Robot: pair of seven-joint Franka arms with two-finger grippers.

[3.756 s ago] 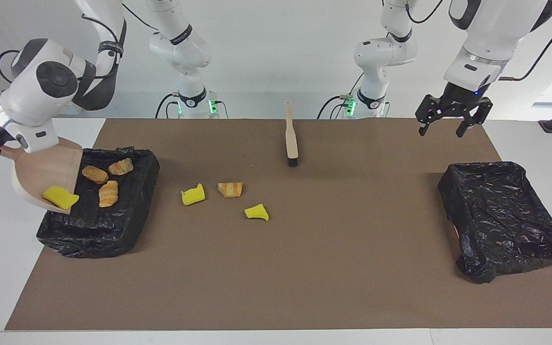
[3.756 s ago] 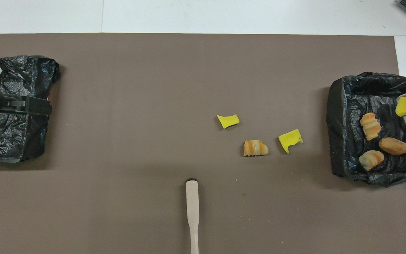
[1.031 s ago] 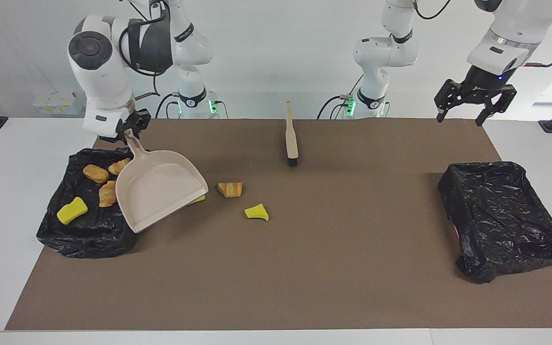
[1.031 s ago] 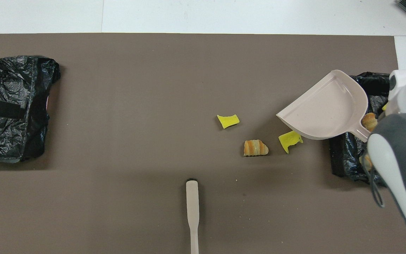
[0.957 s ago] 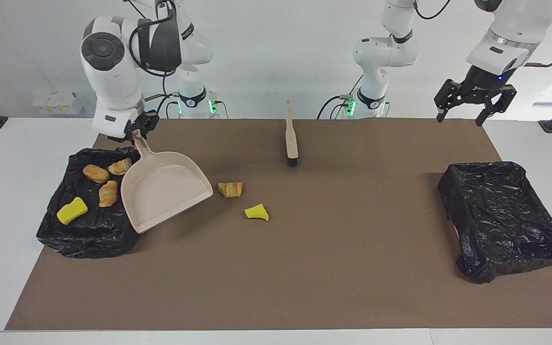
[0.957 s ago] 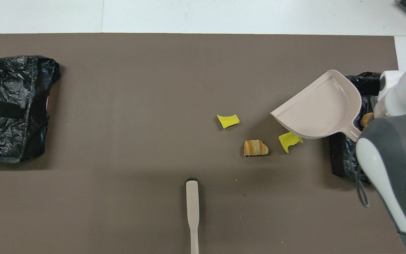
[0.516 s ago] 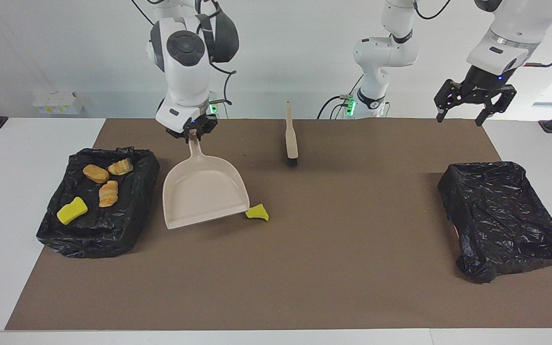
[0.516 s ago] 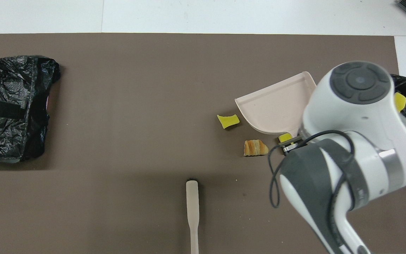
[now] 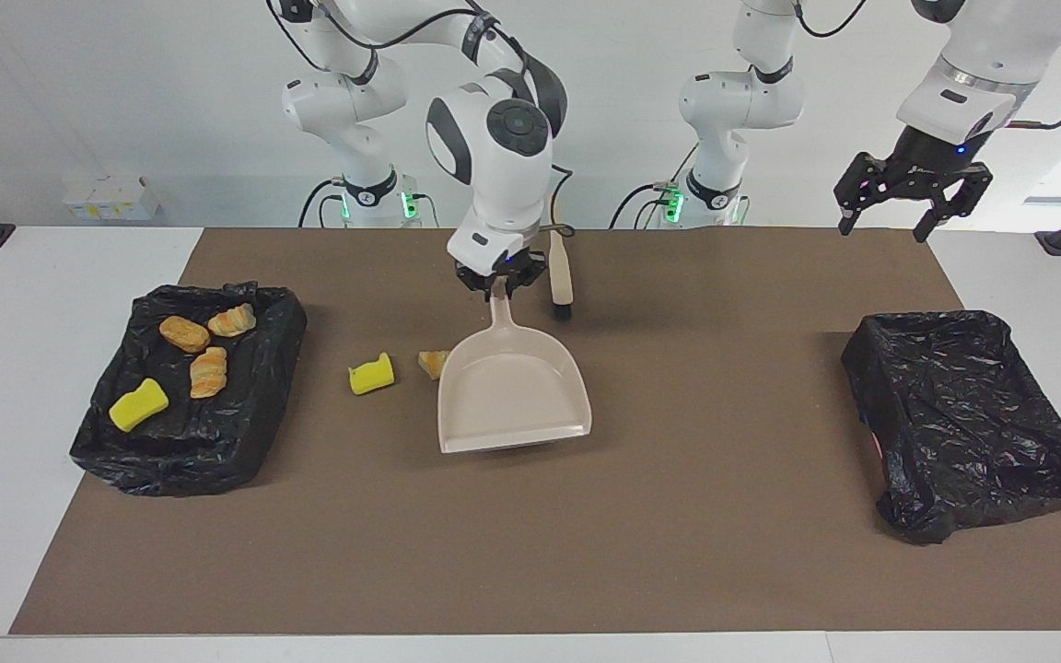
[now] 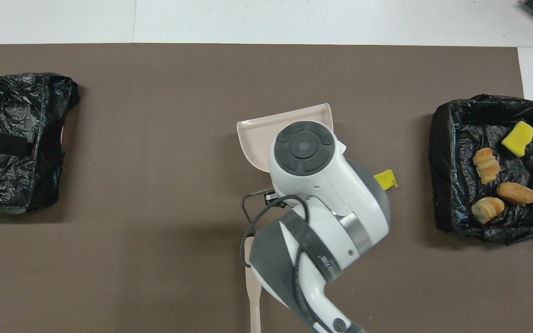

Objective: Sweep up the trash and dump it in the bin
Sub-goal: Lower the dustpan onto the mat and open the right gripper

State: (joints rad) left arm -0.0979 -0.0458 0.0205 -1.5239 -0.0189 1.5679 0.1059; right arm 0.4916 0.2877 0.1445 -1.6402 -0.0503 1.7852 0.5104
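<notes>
My right gripper (image 9: 499, 287) is shut on the handle of the beige dustpan (image 9: 512, 391), which hangs low over the middle of the mat with its lip pointing away from the robots. On the mat beside the pan, toward the right arm's end, lie a yellow trash piece (image 9: 371, 375) and a tan pastry piece (image 9: 432, 362) that the pan half hides. Overhead, the right arm covers most of the dustpan (image 10: 257, 134) and only the yellow piece (image 10: 385, 178) shows. The bin (image 9: 217, 442) at the right arm's end holds several pieces. My left gripper (image 9: 887, 221) waits open.
The beige brush (image 9: 560, 267) lies on the mat beside my right gripper, nearer to the robots than the dustpan. A second black-lined bin (image 9: 963, 414) sits at the left arm's end, with the left gripper above the mat's edge near it.
My right arm has carried the dustpan from beside the bin to the middle of the mat, passing over the loose pieces. One yellow piece is now hidden under the pan. The left arm has moved only slightly.
</notes>
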